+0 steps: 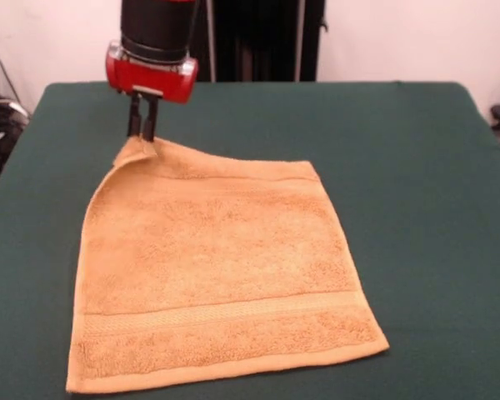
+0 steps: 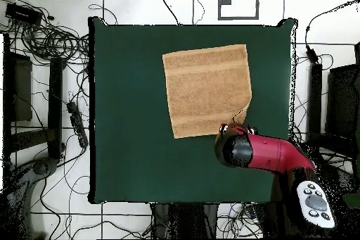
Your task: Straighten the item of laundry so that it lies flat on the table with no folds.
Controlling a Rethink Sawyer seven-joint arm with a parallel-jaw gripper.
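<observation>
At the far left of the orange-tan towel (image 1: 217, 279), the end effector (image 1: 143, 131) comes straight down with its black fingers (image 1: 149, 119) pinched together on the towel's far-left corner, lifting it a little so the edge curls. The rest of the towel lies spread flat on the green worktop (image 1: 425, 208), its woven band running left to right along the near edge.

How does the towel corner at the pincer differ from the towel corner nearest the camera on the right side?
The corner at the pincer is lifted and curled over; the near right corner lies flat on the table. The pincer is shut on the lifted corner; nothing touches the flat one. Both belong to one orange-tan towel.
</observation>
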